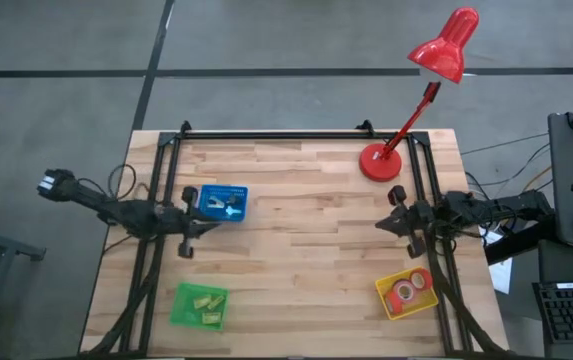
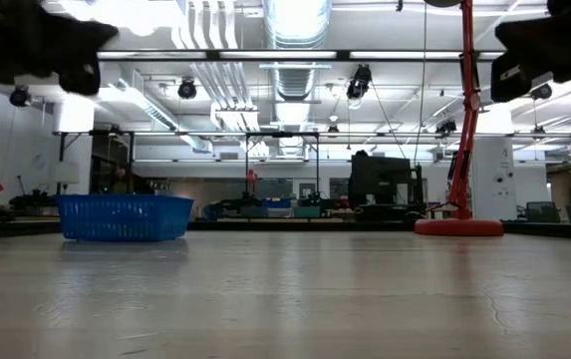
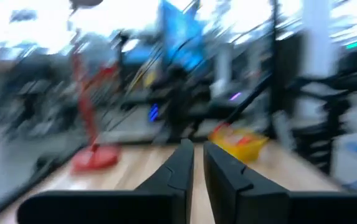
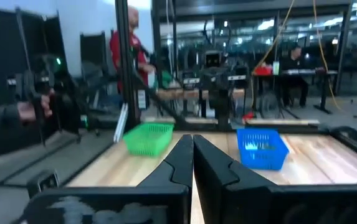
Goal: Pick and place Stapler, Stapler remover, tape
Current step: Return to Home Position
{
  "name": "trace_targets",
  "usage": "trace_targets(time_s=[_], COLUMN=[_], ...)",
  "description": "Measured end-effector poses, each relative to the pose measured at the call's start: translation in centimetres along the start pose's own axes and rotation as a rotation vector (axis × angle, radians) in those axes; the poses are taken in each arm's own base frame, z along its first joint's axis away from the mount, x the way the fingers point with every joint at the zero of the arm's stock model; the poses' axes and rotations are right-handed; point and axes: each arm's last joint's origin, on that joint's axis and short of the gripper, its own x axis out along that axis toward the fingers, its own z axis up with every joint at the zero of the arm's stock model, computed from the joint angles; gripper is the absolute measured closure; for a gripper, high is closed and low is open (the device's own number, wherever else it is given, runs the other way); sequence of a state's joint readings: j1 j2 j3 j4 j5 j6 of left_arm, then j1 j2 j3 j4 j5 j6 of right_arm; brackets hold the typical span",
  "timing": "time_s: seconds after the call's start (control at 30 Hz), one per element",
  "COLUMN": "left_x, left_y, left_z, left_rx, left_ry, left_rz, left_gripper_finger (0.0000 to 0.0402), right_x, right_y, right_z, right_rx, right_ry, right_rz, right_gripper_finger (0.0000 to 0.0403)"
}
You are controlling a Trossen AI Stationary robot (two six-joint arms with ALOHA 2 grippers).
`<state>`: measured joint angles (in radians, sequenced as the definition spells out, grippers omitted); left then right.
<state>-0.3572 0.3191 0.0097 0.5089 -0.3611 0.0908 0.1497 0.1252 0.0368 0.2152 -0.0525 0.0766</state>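
Left side: the left arm sits folded by the table [image 1: 296, 270] edge, raised off the wood. The left end effector [image 3: 199, 152] has its fingers drawn near together with a thin slit between them, and holds nothing.

Front left: the green bin [image 1: 177, 305] holds small green boxes [image 1: 204, 301]. I judge them to be light card that crushes easily, so you would pinch the long sides gently.

Just beside the left end effector: the blue bin [image 1: 245, 191] holds pale pieces too small to name. You cannot confirm a stapler or remover from here.

Centre: bare wood, and your widest room for moving. Either arm looks able to cross it low without meeting anything.

Far right: the lamp [image 1: 379, 162] has its base on the wood and its stem leaning out over the far right corner. Keep any high sweep on that side clear of the stem.

Right side: the right arm sits folded, level with the left one. The right end effector [image 4: 192, 142] is pressed together and empty.

Front right: the yellow bin [image 1: 381, 292] is close to the table edge and just beside a frame rail.
- The tape [image 1: 405, 293] lies flat inside, red rolls close together.
- I judge the rolls light, stiff, smooth-rimmed and prone to slip.
- Take one across its outer rim, or put one finger in the core.
- The bin walls leave little room beside them.

Black frame rails run along the left, right and far edges. Treat them as limits.
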Motion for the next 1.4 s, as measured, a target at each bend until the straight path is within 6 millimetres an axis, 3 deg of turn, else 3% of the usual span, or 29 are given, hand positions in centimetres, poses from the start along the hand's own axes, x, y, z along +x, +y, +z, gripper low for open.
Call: trace_targets(time_s=[0.1, 0.2, 0.33, 0.53, 1.4], left_x=[-0.5, -1.0, -1.4, -1.6, -1.7], left_y=[0.0, 0.4, 1.0, 1.0, 1.0], left_z=[0.9, 1.2, 0.2, -0.9, -1.3], left_rx=[0.046, 0.085, 0.137, 0.007, 0.003], left_ry=[-0.090, -0.112, 0.003, 0.102, 0.137], left_rz=[-0.080, -0.026, 0.144, 0.171, 0.171], left_gripper_finger=[0.0364, 0.0367, 0.0369, 0.0364, 0.0366], right_x=[-0.1, -0.2, -0.3, -0.4, -0.4], right_y=[0.0, 0.0, -0.1, -0.1, -0.2], right_z=[0.3, -0.4, -1.4, -2.2, -2.3], right_rx=[-0.027, -0.045, -0.085, -0.101, -0.091], right_ry=[-0.011, 0.069, 0.163, 0.252, 0.258], right_rz=[0.001, -0.005, -0.006, -0.005, -0.007], right_gripper_finger=[0.0394, 0.0394, 0.0394, 0.0394, 0.0394])
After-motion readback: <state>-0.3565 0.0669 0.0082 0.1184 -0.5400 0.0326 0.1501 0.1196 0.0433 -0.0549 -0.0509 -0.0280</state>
